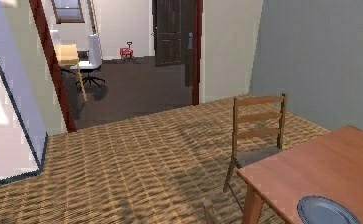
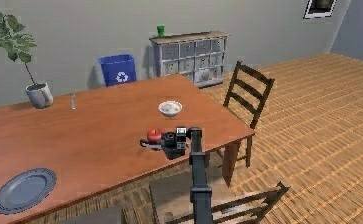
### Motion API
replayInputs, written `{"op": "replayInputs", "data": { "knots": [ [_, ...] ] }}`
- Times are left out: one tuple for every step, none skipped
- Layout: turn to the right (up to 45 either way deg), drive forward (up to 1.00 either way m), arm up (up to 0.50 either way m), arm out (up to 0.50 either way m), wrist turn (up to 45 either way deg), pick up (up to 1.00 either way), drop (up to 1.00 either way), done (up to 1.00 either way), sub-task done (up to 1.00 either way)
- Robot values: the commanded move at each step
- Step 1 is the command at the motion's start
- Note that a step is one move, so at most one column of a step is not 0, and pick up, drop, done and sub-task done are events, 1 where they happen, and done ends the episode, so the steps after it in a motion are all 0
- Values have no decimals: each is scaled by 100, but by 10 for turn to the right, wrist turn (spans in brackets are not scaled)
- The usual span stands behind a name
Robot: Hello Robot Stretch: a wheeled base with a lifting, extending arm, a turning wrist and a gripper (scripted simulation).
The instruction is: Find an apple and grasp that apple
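In the arm side view a small red round thing, apple-like (image 2: 152, 134), lies on the wooden table (image 2: 79, 145) near its right end. The dark arm (image 2: 199, 185) rises from the bottom edge and ends at two white marked squares. The gripper (image 2: 150, 143) reaches left from them, right at the red thing. I cannot tell whether it holds anything, since the red thing lies on the tabletop at the fingers.
On the table stand a white bowl (image 2: 170, 108), a grey plate (image 2: 24, 190), a potted plant (image 2: 37, 92) and a small shaker (image 2: 74, 101). Wooden chairs (image 2: 247, 95) (image 1: 257, 128) flank it. A blue bin (image 2: 118, 69) and shelf unit (image 2: 191, 56) line the wall. A doorway (image 1: 129, 60) lies ahead.
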Motion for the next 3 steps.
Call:
{"op": "replayInputs", "data": {
  "knots": [
    [0, 0, 0, 0, 0, 100, 0, 0, 0],
    [0, 0, 10, 0, 0, 0, 0, 0, 0],
    [0, 0, 0, 0, 0, 0, 0, 100, 0]
  ]
}}
